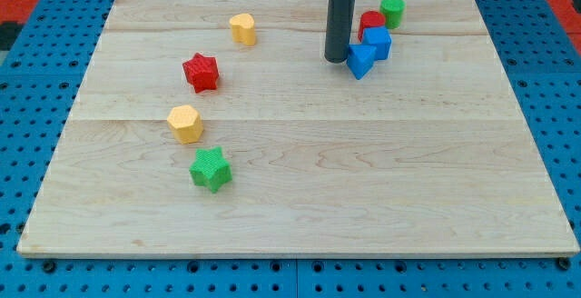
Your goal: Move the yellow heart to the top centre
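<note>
The yellow heart [242, 28] lies near the view's top, left of centre, on the wooden board [363, 180]. My tip [337, 59] stands well to the right of it, at the lower end of the dark rod, just left of a blue block [360, 60]. The tip is apart from the yellow heart and close to or touching the blue block.
A second blue block [378, 42], a red cylinder [370, 22] and a green cylinder [392, 11] cluster at the top right. A red star [201, 72], a yellow hexagon [185, 124] and a green star [211, 169] stand on the left half.
</note>
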